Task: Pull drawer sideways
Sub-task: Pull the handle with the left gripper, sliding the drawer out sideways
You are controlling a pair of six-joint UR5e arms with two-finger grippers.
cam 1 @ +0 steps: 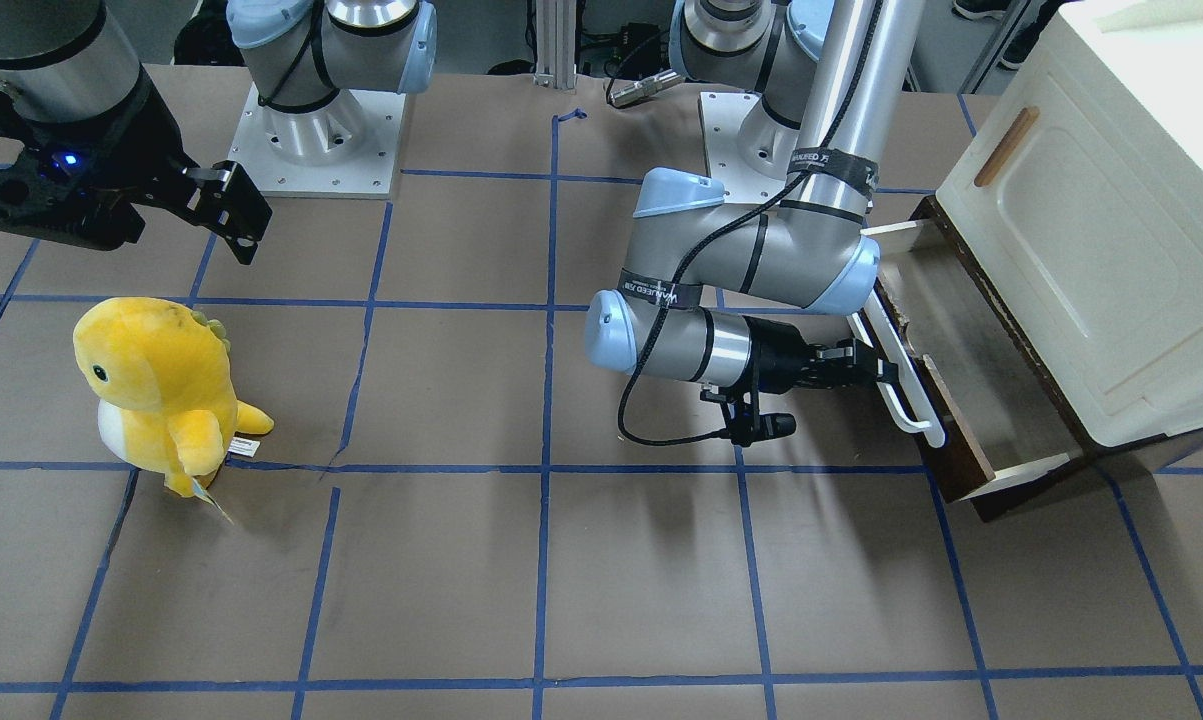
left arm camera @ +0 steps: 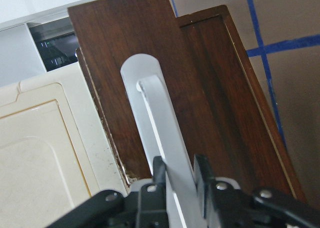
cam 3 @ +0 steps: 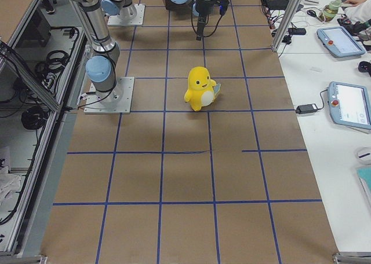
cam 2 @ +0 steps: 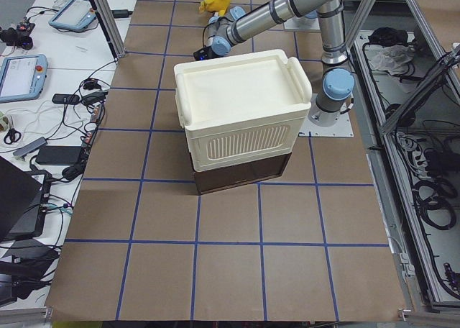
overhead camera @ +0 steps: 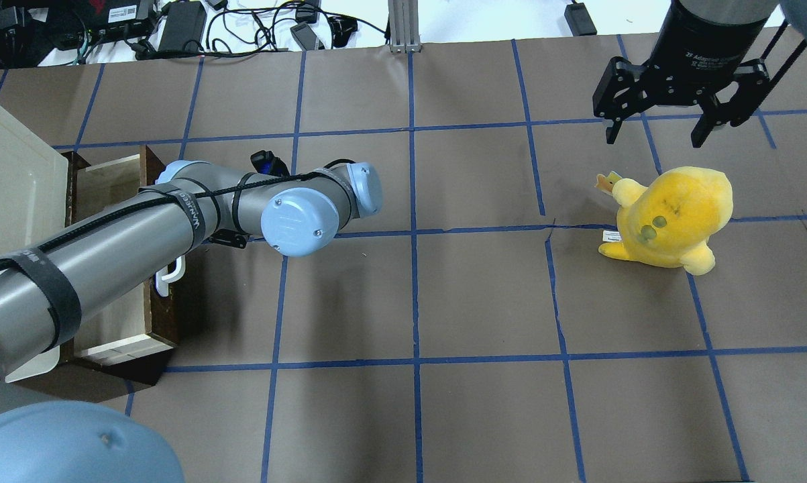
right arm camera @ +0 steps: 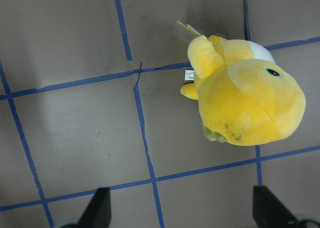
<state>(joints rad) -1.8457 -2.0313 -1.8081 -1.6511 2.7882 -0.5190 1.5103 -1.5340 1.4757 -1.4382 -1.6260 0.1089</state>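
The drawer (cam 1: 971, 350) stands pulled partly out from under the cream cabinet (cam 1: 1111, 220). It has a dark brown front, a pale inside and a long white bar handle (cam 1: 909, 405). My left gripper (cam 1: 886, 372) is shut on that handle. In the left wrist view the fingers (left arm camera: 159, 174) clamp the white handle (left arm camera: 152, 113) from both sides against the brown front (left arm camera: 200, 88). In the overhead view my left arm hides the gripper, and parts of the drawer (overhead camera: 111, 184) show. My right gripper (overhead camera: 655, 131) is open and empty, held high above the table.
A yellow plush toy (cam 1: 161, 385) stands on the brown table under my right gripper, and it also shows in the right wrist view (right arm camera: 245, 100). The cabinet door carries a small wooden handle (cam 1: 1006, 145). Cables and devices lie beyond the table's far edge (overhead camera: 175, 20).
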